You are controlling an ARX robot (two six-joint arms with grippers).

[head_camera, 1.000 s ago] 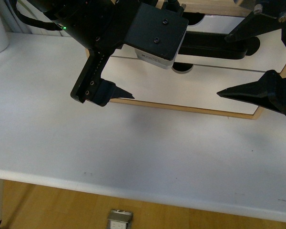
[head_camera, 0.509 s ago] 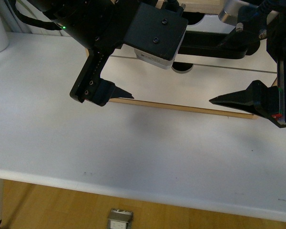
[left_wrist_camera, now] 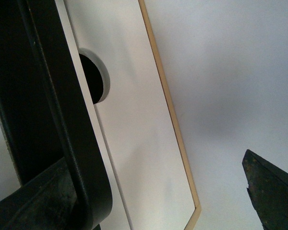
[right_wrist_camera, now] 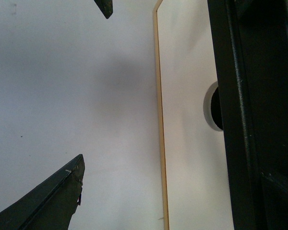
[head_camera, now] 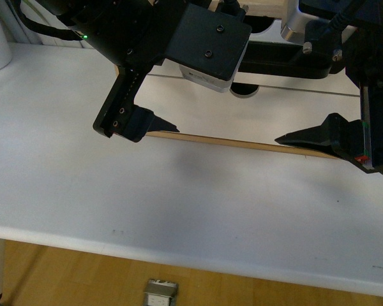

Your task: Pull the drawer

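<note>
Right, drawer: white front, long blk bar handle, half-round notch up top, at rear of table. L gripper & R gripper both gape wide, empty; handle runs by their upper jaws.

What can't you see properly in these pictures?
- Front view: the left arm covers the left end of the handle and much of the drawer.
- Front view: the right arm covers the drawer's right end.
- Every view: the drawer's inside is hidden behind its white front.
- Left wrist view: the handle is only partly in view, too close to the camera.
</note>
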